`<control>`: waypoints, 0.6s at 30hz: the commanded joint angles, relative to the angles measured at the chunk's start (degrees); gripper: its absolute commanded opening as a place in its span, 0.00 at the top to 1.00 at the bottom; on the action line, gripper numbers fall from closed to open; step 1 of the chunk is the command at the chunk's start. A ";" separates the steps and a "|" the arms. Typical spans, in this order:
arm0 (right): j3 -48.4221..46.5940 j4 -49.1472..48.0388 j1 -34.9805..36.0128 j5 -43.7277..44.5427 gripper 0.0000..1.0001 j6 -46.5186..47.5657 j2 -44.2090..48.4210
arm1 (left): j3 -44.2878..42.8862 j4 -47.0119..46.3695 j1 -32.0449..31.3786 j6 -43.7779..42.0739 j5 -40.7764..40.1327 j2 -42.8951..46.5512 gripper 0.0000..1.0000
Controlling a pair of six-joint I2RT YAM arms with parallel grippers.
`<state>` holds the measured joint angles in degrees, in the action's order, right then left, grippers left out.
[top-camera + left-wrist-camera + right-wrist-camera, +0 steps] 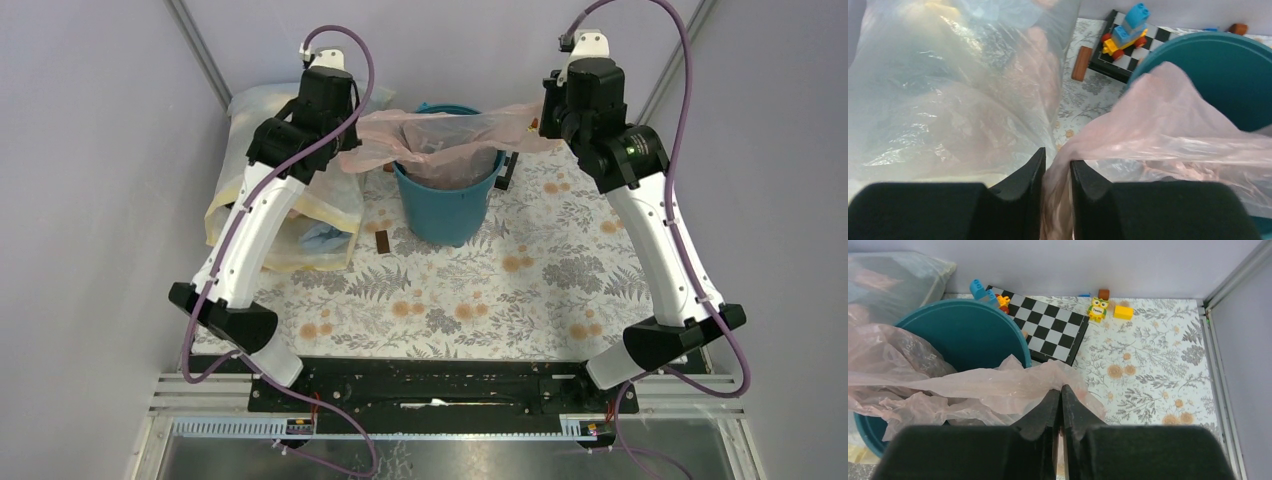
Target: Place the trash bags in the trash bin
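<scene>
A pale-pink trash bag (440,132) is stretched across the top of the teal-blue trash bin (447,208), its body hanging down inside. My left gripper (350,135) is slightly open around the bag's left edge; in the left wrist view the pink film (1168,130) is bunched between the fingers of that gripper (1057,159). My right gripper (545,122) is shut on the bag's right edge; in the right wrist view the film (998,387) runs from the closed gripper (1061,389) leftwards over the bin (963,332).
A large cloudy yellowish-white sack (300,215) stuffed with bags lies left of the bin (948,90). Behind the bin is a checkerboard (1050,327) with toy bricks (1128,30). An owl figure (1098,307) and a yellow block (1123,312) lie by the back wall. A small brown block (381,242) lies on the floral cloth.
</scene>
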<state>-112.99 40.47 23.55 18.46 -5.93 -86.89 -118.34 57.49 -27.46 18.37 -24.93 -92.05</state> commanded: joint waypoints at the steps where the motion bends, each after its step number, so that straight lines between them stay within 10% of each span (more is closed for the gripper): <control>1: -3.25 0.04 -1.27 2.74 0.86 -1.07 -0.74 | -1.36 -0.43 2.68 -0.53 -3.90 -0.51 0.73; 18: -9.33 1.46 -11.29 -1.44 0.66 -4.72 -10.29 | 2.51 -5.98 13.98 1.29 5.59 -3.00 0.53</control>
<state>-118.17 41.25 16.10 19.09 -8.49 -94.37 -116.05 54.83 -15.84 18.94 -22.87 -95.02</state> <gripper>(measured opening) 0.324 0.474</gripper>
